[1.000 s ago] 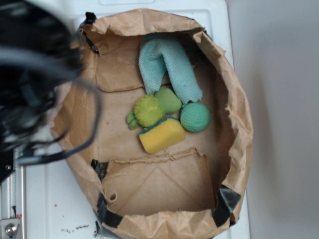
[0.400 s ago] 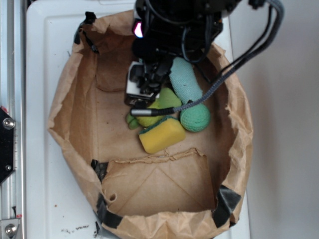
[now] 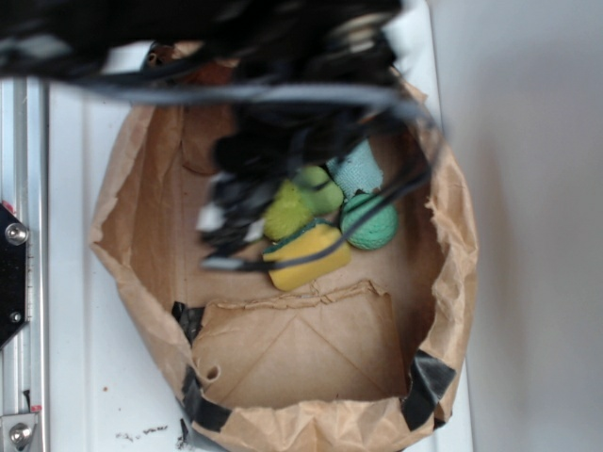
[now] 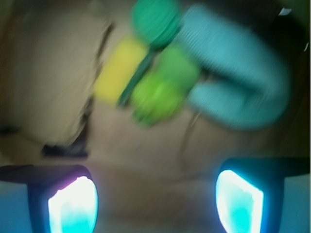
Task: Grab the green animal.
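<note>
The green animal (image 3: pixel 300 202) lies in the middle of the brown paper bag (image 3: pixel 132 202), its fuzzy lime part beside its pale-green lump. In the wrist view the green animal (image 4: pixel 163 90) sits above centre, well ahead of my gripper (image 4: pixel 155 201). Both glowing fingers (image 4: pixel 73 206) stand wide apart with only bare paper between them, so the gripper is open. In the exterior view my arm is a dark blur over the bag's upper half, hiding the animal's left side.
A yellow sponge with a green layer (image 3: pixel 303 254) touches the animal's lower edge. A teal textured ball (image 3: pixel 369 223) lies to its right, and a light-blue cloth (image 3: pixel 356 169) behind it. The bag's crumpled walls ring everything, on a white surface (image 3: pixel 85 358).
My arm has swung fast across the bag, from the left edge to over the toys, and is now blurred and shifted down-left. The toys have not moved.
</note>
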Motion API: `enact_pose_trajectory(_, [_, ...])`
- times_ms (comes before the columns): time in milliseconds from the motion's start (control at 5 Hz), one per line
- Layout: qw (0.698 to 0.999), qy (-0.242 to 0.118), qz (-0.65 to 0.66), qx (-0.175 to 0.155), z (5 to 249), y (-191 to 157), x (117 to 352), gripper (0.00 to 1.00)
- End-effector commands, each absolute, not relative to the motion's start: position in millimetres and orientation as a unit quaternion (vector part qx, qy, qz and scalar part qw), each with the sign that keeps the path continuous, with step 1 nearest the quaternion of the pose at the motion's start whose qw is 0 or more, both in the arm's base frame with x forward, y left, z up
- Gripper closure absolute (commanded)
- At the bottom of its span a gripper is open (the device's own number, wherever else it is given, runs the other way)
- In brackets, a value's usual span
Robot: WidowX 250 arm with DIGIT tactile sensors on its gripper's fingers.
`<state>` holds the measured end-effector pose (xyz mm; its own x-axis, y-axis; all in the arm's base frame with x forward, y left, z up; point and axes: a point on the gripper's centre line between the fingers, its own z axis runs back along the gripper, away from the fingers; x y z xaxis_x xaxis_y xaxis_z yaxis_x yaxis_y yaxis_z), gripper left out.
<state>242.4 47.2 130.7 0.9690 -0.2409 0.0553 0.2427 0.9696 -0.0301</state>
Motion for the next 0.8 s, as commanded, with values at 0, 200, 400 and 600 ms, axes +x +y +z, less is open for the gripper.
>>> enact_pose_trajectory(0, [0.987,-0.082,-0.140,-0.004,115.6,13.3,240.9,0.00])
enact_pose_trajectory(200, [0.987,-0.077,-0.139,-0.002,105.8,16.8,254.7,0.00])
enact_pose_trajectory(400, [0.989,-0.073,-0.131,0.014,92.6,24.1,273.3,0.00])
enact_pose_trajectory(600, [0.991,-0.062,-0.116,0.022,85.3,36.3,286.2,0.00])
